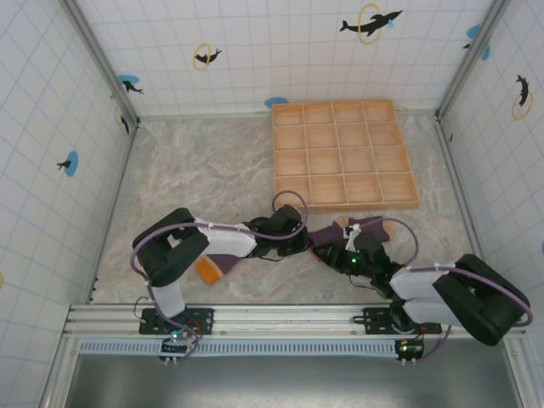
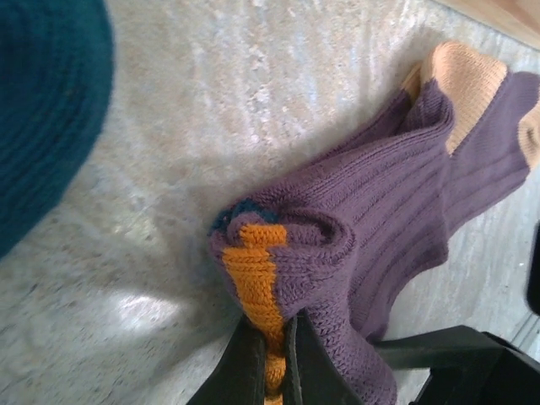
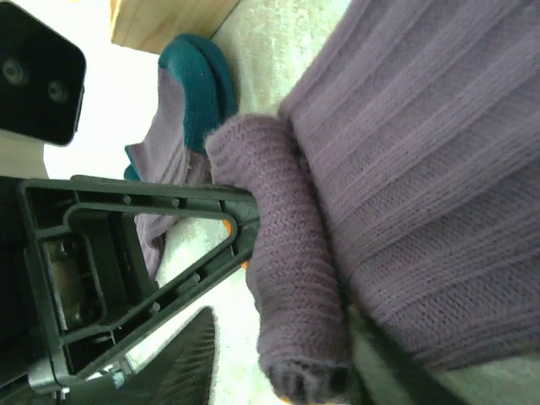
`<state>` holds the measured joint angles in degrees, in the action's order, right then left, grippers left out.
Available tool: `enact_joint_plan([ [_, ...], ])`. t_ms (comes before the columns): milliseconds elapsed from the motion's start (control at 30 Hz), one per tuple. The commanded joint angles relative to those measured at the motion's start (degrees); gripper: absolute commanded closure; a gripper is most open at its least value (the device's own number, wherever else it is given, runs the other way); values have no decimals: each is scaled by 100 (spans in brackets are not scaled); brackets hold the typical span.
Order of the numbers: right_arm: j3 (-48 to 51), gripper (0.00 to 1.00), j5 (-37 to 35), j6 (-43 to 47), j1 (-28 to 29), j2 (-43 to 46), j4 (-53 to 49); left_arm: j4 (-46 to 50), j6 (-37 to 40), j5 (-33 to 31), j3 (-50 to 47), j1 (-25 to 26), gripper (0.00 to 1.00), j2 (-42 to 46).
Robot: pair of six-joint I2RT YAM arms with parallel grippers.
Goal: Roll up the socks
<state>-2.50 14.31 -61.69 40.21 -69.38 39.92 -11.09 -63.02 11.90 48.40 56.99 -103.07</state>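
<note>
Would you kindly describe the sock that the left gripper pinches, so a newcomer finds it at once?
Find the wooden grid tray on the marbled table; just before its near left corner, between the arms, lies a purple ribbed sock. Its pale peach toe and its rolled end, pinched in the left gripper, mark it out from the sock under the left arm.

We find the top view evenly bright; glare whitens the right wrist view's upper left, its sock (image 3: 295, 278) blurring toward the bottom.
</note>
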Motion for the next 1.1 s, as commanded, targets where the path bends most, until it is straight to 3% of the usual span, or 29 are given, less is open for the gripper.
enact_joint_plan([
  [0, -340, 46, -180, 1221, 45, 417, -1518, 1724, 41, -322, 0, -71, 100, 154],
  [100, -556, 39, -308, 1954, 160, 783, -1889, 2160, -33, -311, 96, -74, 100, 271],
  [267, -777, 36, -1120, 3101, 688, 1153, -2300, 2556, -156, -215, 202, -74, 100, 357],
  [433, -935, 37, -2780, 4493, 1873, 1104, -2403, 2928, -203, -156, 359, -92, 100, 350],
  [600, -1156, 38, -4334, 5525, 2983, 464, -2146, 3142, -161, -80, 515, -114, 100, 318],
  [767, -1258, 41, -4901, 6144, 3560, -141, -1498, 3147, -243, -42, 401, -196, 100, 447],
  [1067, -1553, 45, -5106, 6707, 3764, -1106, -848, 2971, -430, 95, 126, -303, 100, 621],
])
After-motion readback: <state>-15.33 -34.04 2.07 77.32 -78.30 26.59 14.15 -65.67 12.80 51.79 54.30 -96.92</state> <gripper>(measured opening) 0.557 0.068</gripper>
